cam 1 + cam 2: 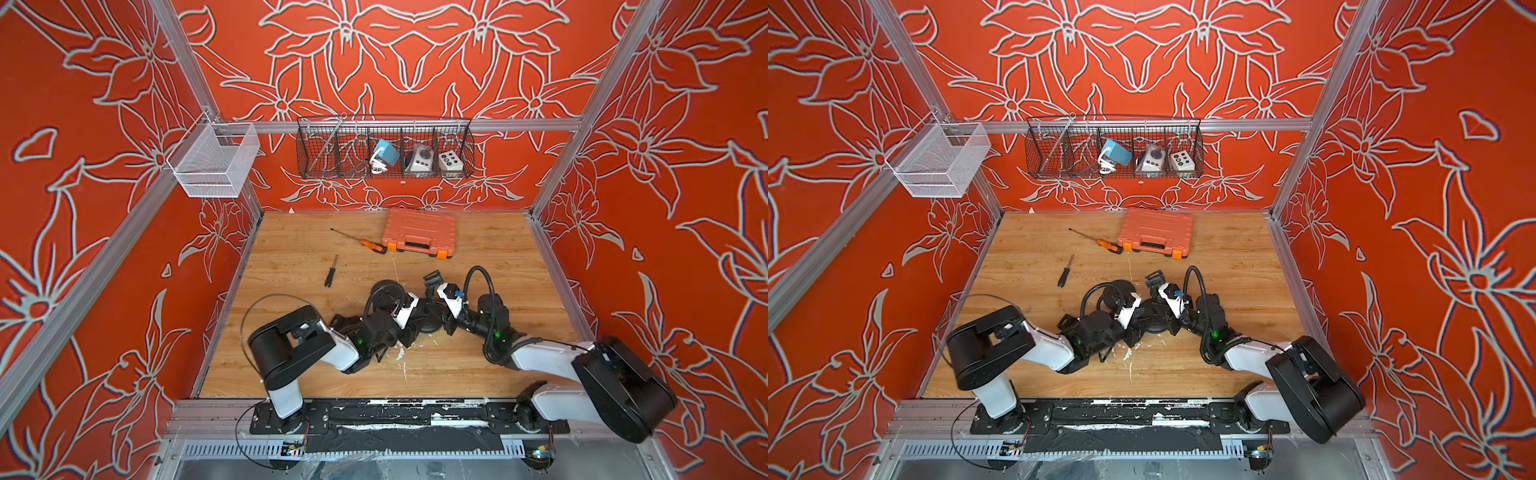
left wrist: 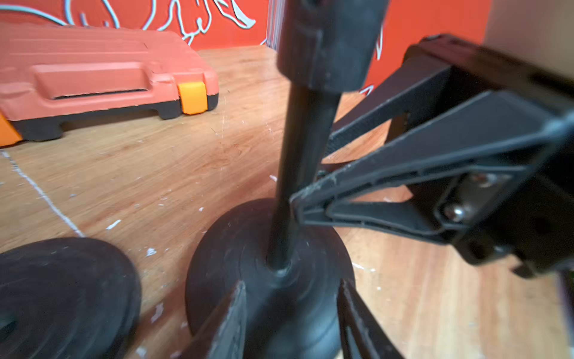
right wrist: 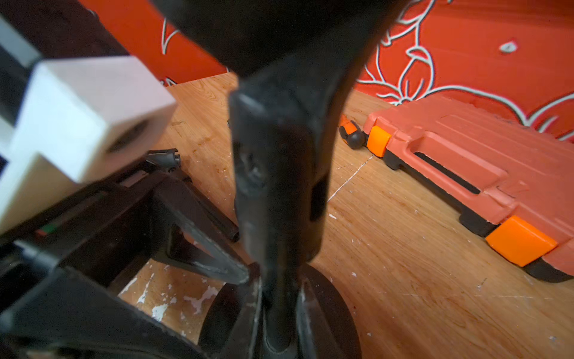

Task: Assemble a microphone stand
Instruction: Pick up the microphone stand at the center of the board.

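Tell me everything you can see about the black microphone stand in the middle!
The stand is all matte black, scuffed with pale specks. Its thin pole rises upright from the middle of a round, domed base that sits on the wooden table. Higher up, the pole carries a thicker collar. The right gripper is pinched shut on the pole low down. The left gripper stands open, its fingers on either side of the base's middle.

In both top views the left arm point(image 1: 384, 328) and right arm point(image 1: 490, 316) cover most of the stand base point(image 1: 429, 326). In the left wrist view the pole point(image 2: 302, 149) runs out of frame, and a second black disc point(image 2: 62, 292) is cut off.
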Motion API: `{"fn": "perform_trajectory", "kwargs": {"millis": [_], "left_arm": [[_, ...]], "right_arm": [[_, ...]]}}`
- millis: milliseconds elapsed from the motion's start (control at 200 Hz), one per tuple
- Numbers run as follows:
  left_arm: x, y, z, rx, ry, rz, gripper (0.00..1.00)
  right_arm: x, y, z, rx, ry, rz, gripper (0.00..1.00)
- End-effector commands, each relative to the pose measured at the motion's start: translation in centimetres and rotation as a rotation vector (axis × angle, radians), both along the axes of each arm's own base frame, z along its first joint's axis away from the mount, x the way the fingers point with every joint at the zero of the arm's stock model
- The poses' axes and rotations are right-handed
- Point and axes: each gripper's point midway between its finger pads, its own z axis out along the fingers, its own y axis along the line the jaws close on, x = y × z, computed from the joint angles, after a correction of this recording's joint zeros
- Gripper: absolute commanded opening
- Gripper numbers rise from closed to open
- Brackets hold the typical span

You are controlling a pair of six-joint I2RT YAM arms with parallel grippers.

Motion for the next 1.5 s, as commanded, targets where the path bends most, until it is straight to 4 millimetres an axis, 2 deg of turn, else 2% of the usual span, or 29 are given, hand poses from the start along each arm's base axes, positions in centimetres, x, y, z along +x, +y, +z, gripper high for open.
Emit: {"fn": "perform_trajectory", "kwargs": {"millis": [0, 150, 270, 390, 465, 475, 485, 500, 525, 711, 886, 991, 1181, 1321, 1496], "left_arm": [[-0.9, 1.5, -0.3, 0.014, 0.131, 0.052, 0.48], [-1.1, 3.3, 1.8, 0.01, 0.267, 0.155, 0.5], [-1.0, 6.1, 4.2, -0.045, 0.415, 0.288, 0.56], [-1.0, 8.9, 6.4, -0.208, 0.62, 0.388, 0.62], [-1.2, 9.3, 7.6, -0.328, 0.728, 0.354, 0.66], [-1.3, 9.4, 7.7, -0.342, 0.741, 0.347, 0.71], [-1.3, 9.4, 7.9, -0.355, 0.753, 0.34, 0.84], [-1.3, 9.5, 8.2, -0.374, 0.771, 0.333, 0.96], [-1.4, 9.6, 8.5, -0.4, 0.806, 0.323, 1.0], [-1.8, 9.1, 12.0, -0.533, 0.967, 0.208, 0.97], [-2.2, 7.5, 14.3, -0.624, 1.09, 0.12, 0.95], [-2.0, 6.9, 15.0, -0.681, 1.162, 0.108, 0.93], [-2.3, 6.3, 15.5, -0.68, 1.241, 0.094, 0.84], [-2.0, 6.2, 16.5, -0.725, 1.244, 0.088, 0.76], [-1.4, 6.3, 17.7, -0.777, 1.232, 0.101, 0.74]], "right_arm": [[1.1, 0.4, 4.6, 0.024, -0.085, -0.018, 0.0], [1.1, -0.1, 7.5, 0.057, -0.044, -0.06, 0.0], [0.8, -0.7, 9.9, 0.091, 0.004, -0.096, 0.0], [0.1, -1.4, 12.4, 0.117, 0.038, -0.118, 0.0], [-0.3, -1.6, 13.9, 0.131, 0.058, -0.117, 0.0], [-0.4, -1.6, 14.1, 0.133, 0.062, -0.117, 0.0], [-0.4, -1.6, 14.2, 0.135, 0.068, -0.116, 0.0], [-0.5, -1.6, 14.5, 0.14, 0.077, -0.118, 0.0], [-0.6, -1.6, 14.9, 0.146, 0.09, -0.117, 0.0], [-1.3, -1.2, 17.4, 0.178, 0.142, -0.084, 0.0], [-1.7, -0.4, 19.6, 0.196, 0.146, -0.034, 0.0], [-1.7, 0.1, 20.7, 0.218, 0.154, -0.005, 0.0], [-1.4, 1.2, 22.7, 0.237, 0.136, 0.048, 0.0], [-1.2, 2.3, 23.7, 0.242, 0.141, 0.09, 0.0], [-1.0, 3.6, 24.4, 0.236, 0.127, 0.136, 0.0]]}}
